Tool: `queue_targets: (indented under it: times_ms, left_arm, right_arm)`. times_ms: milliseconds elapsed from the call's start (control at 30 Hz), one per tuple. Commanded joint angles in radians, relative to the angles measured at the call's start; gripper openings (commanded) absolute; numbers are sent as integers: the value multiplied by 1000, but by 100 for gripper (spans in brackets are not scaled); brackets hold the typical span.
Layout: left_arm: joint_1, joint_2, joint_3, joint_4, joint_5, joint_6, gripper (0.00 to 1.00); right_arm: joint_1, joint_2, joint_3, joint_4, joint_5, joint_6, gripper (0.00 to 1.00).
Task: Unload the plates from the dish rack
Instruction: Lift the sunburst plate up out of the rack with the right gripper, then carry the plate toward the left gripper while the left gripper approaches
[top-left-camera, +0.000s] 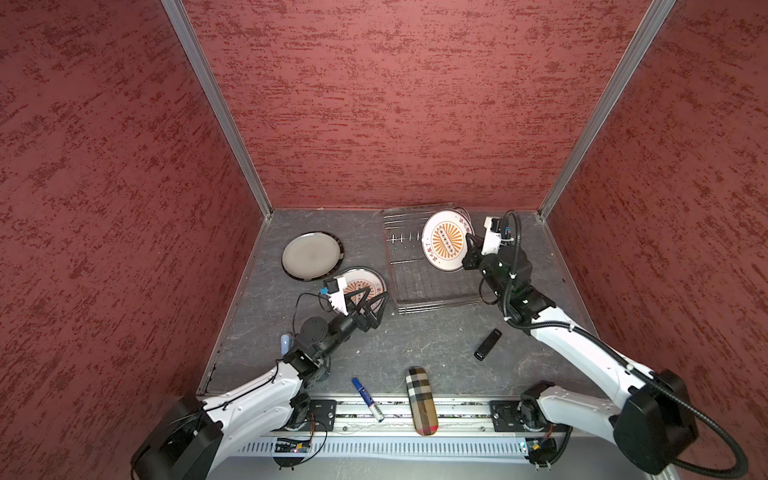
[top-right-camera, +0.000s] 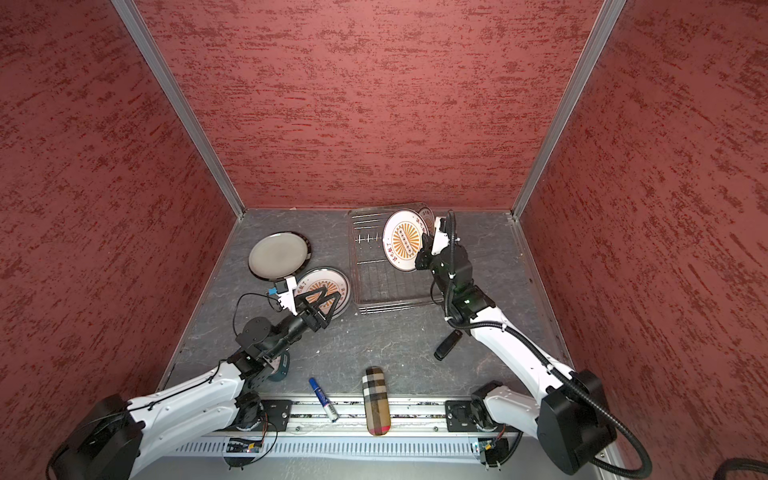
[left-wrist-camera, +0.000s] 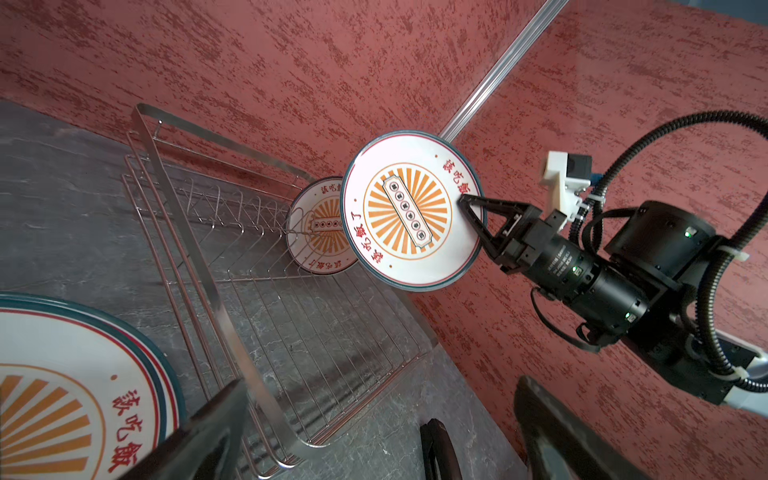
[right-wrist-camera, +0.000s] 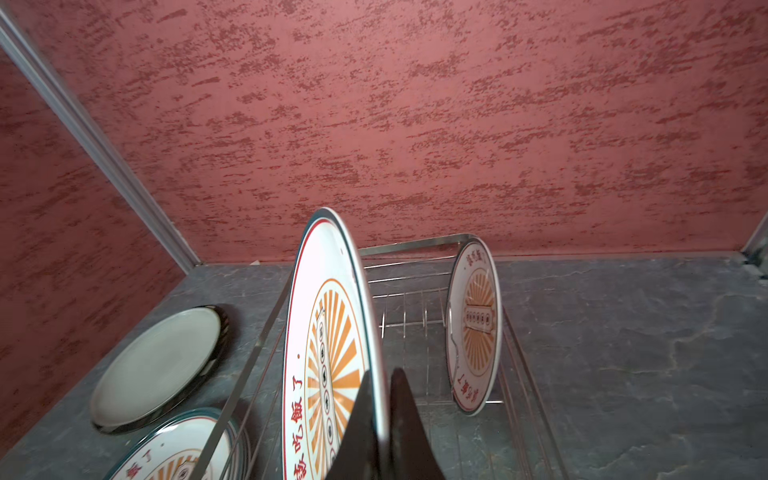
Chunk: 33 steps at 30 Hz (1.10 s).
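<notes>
**Top views:** The dish rack (top-left-camera: 415, 291) sits at 1 o'clock on the tabletop (top-left-camera: 415, 345). The right claw (top-left-camera: 468, 248) is clenched on the rim of the held plate (top-left-camera: 442, 241), which is on edge above the rack with its sunburst face toward 9 o'clock. It hides most of the second plate (top-left-camera: 464, 214). The left claw (top-left-camera: 374, 297) is spread wide, grasping nothing, over the flat plate (top-left-camera: 365, 278) at 10 o'clock. The grey plate (top-left-camera: 311, 254) lies just beside it.

**Left wrist view:** The flat plate (left-wrist-camera: 62, 374) is cut off by the frame. The left claw's fingers (left-wrist-camera: 216, 424) are blurred.

**Right wrist view:** The held plate (right-wrist-camera: 328, 353) is seen nearly edge-on, with its lower part cut off. The second plate (right-wrist-camera: 473, 332) stands upright in the rack.
</notes>
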Motion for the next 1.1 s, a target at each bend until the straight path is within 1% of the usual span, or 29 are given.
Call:
queue_targets:
  times_ms: [0,133,300,433,533,667,733,867,933,1067]
  left_arm:
    - [7,-47,-25,-54,-49,8,99]
    - [4,-70,-31,-53,-37,-7,99]
    - [4,-46,-22,-42,-31,-13,99]
    - [2,-10,-25,10,-22,-27,99]
    - [0,19,-2,15,32,-20,99]
    - [-22,70,10,75,48,-27,100]
    - [-41,94,17,97,44,-4,100]
    - [-110,133,69,54,-6,48,99]
    - [-121,156,85,46,-6,51,99]
    - [-122,200,92,93,4,38,99]
  right_arm:
    - [-14,-58,-38,152,-153,82,0]
    - [-23,-97,-106,222,-246,146,0]
    - [-26,-132,-170,283,-281,186,0]
    - [-30,-167,-245,368,-319,237,0]
    - [-32,-179,-281,412,-352,258,0]
    - [-35,-178,-311,445,-395,275,0]
    - [-36,-179,-349,497,-408,301,0]
    - [-38,-173,-407,599,-440,340,0]
    - [-38,-164,-429,646,-462,365,0]
    - [-38,-129,-461,746,-509,405,0]
